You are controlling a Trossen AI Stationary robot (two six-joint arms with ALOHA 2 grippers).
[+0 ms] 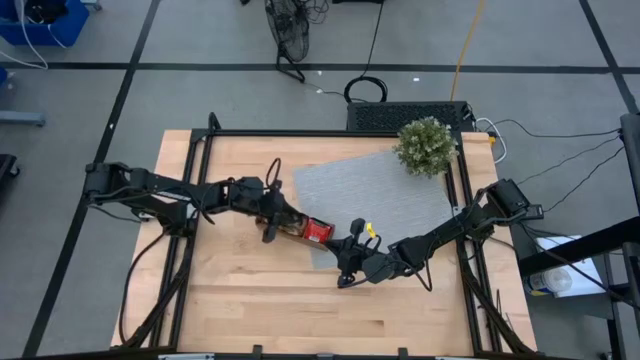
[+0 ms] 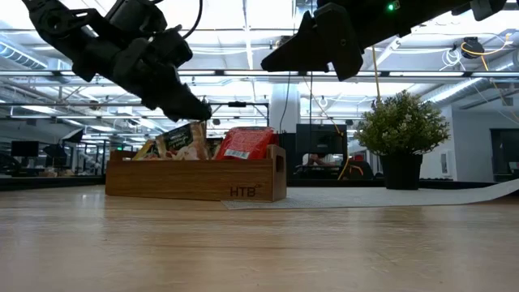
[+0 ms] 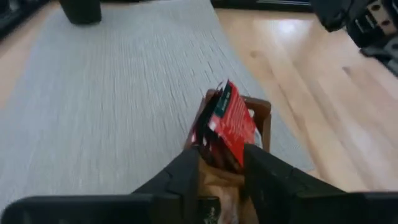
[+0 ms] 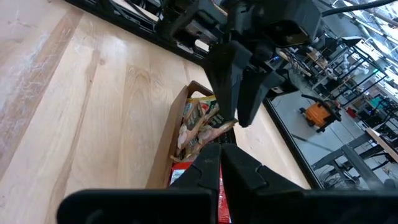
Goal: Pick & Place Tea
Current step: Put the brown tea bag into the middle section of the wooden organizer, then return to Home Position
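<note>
A long brown wooden tray [image 2: 195,180] stands on the table at the edge of a grey mat [image 1: 372,188]. Tea sachets stand upright in it: red ones [image 2: 243,143] at its right end, black-and-tan ones [image 2: 183,139] further left. My left gripper [image 3: 221,180] is open and slants down just above the sachets in the middle of the tray [image 1: 272,218]. My right gripper [image 4: 220,169] is shut and hovers off the tray's red end [image 1: 345,255], well above the table [image 2: 276,58], with nothing in it.
A potted plant [image 1: 427,146] stands on the mat's far right corner. Black frame rails [image 1: 190,200] run along the table's left, right and far sides. Bare wood [image 1: 280,300] lies between the tray and the near edge.
</note>
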